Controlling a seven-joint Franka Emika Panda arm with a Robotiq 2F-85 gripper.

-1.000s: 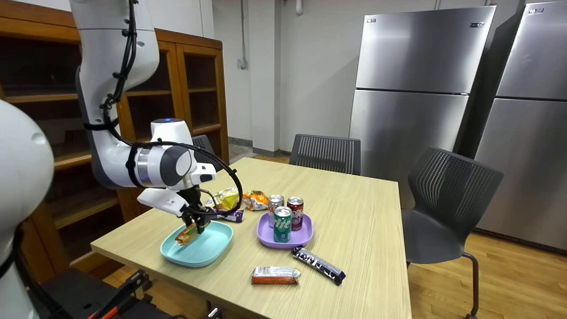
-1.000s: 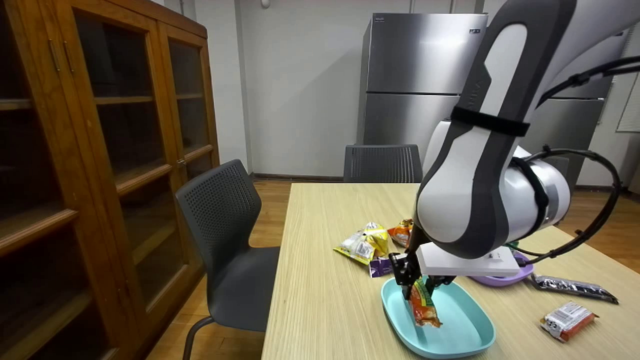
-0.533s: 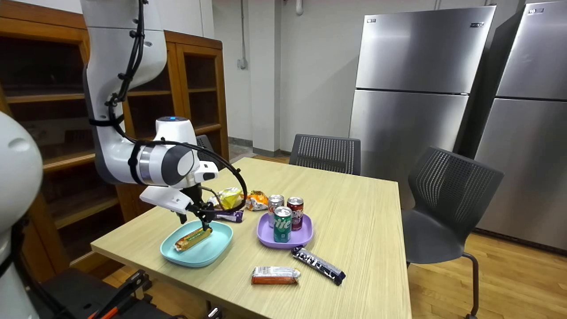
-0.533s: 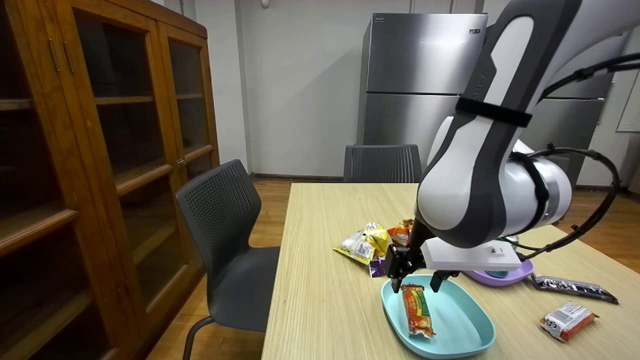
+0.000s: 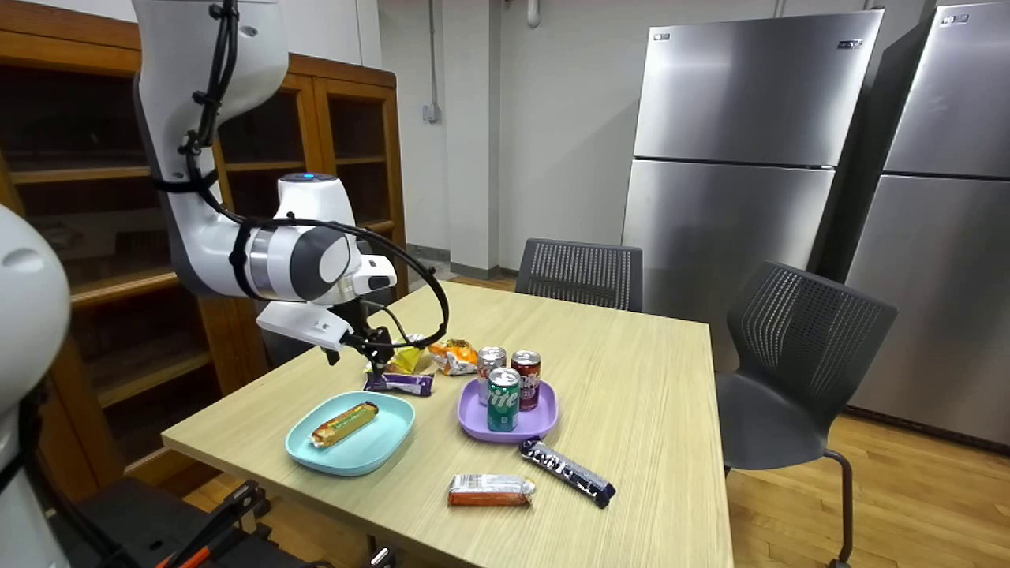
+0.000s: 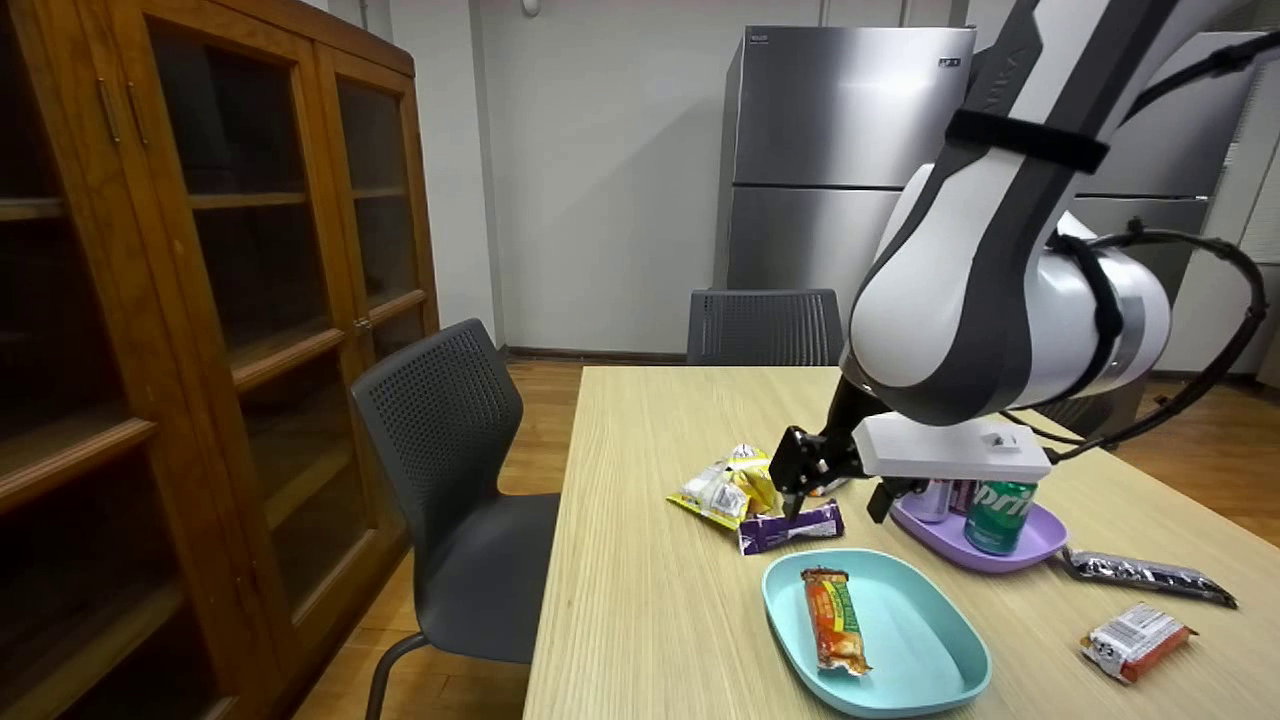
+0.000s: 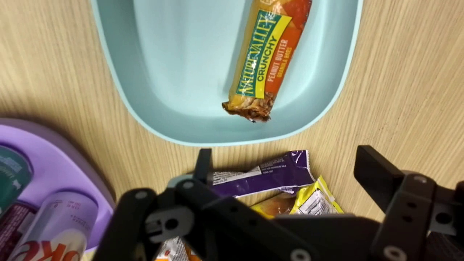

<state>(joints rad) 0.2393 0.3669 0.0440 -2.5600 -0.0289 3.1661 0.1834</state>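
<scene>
One granola bar [image 5: 345,424] lies in the blue tray [image 5: 377,446]; a second ago I had it pinched there, and now the jaws stand spread and I have lifted off it. Left to right in an exterior view, I see a wooden cabinet [image 5: 319,150] behind the gripper, the pale table [image 5: 631,379] beneath it, a gray chair [image 5: 580,276] past the far edge, then two refrigerators [image 5: 734,197] well off to its right. Nearest the gripper, a purple candy bar [image 5: 408,384] lies under the gap, a yellow chip bag [image 5: 405,361] just beside it, then an orange chip bag [image 5: 455,357]. Farther to the gripper's right, three soda cans [image 5: 503,402] stand in a purple tray [image 5: 505,438]; a snack bar [image 5: 491,491] and a dark candy bar [image 5: 568,472] lie nearer the camera. My gripper partly hides the yellow chip bag.
</scene>
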